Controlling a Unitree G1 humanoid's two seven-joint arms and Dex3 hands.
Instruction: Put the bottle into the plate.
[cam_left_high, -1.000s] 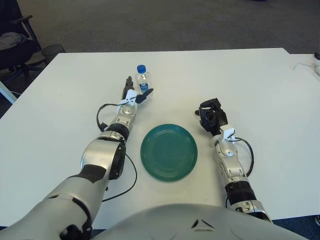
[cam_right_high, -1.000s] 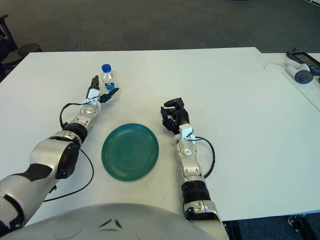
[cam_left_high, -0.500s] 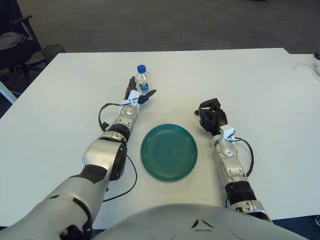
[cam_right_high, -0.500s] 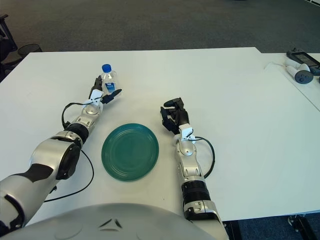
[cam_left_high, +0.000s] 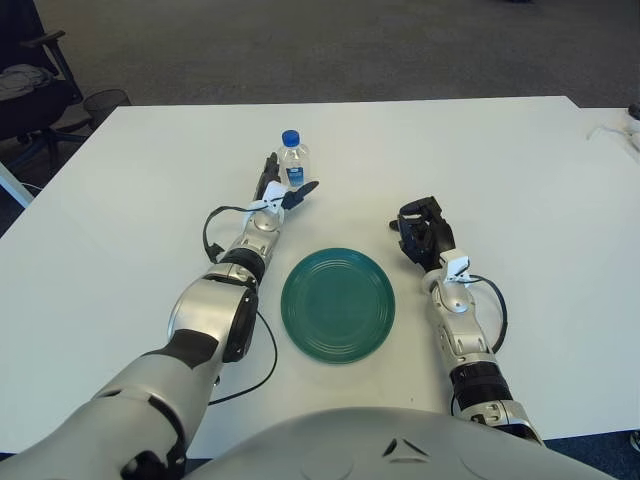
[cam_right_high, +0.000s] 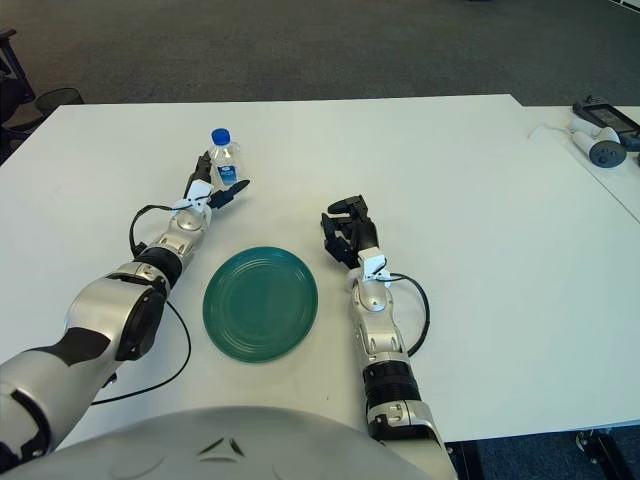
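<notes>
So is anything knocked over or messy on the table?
Nothing stands out. The bottle is upright with its blue cap on, between the left hand's fingers. The green plate lies flat and has nothing on it. The right hand shows to the right of the plate.

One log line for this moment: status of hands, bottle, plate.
left hand: around bottle, grasp unconfirmed | bottle: upright on table, beyond plate | plate: empty | right hand: idle right of plate
</notes>
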